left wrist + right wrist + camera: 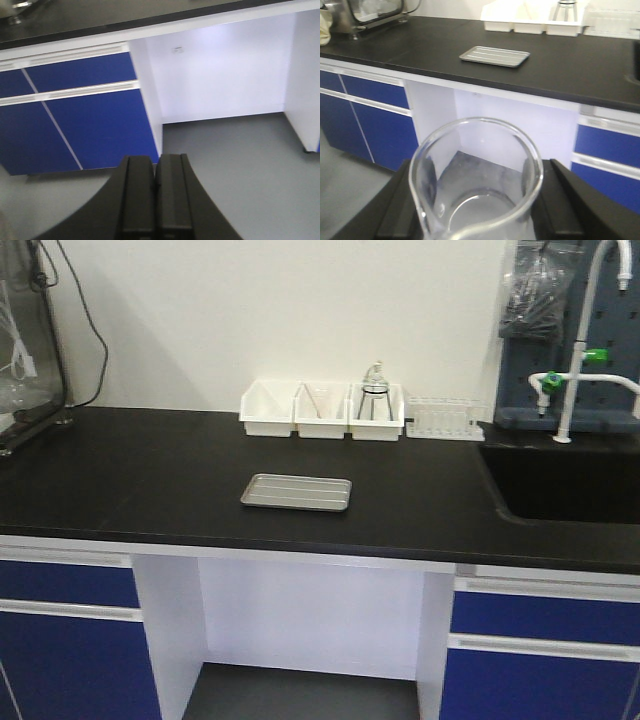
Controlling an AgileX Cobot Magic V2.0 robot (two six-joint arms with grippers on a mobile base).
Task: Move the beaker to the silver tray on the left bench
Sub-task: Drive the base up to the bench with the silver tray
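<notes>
Out in front of the bench [150, 470], your right gripper [479, 206] is clamped on the beaker [475, 170], well apart from the silver tray [296, 492]; your left gripper [155, 186] has its fingers pressed together, holding nothing

Whole thing's just matte black: left gripper [155, 167] has two long flat-faced fingers on a curvy base, right gripper [479, 200] shows chunky, angular wedge-shaped fingers.
</notes>
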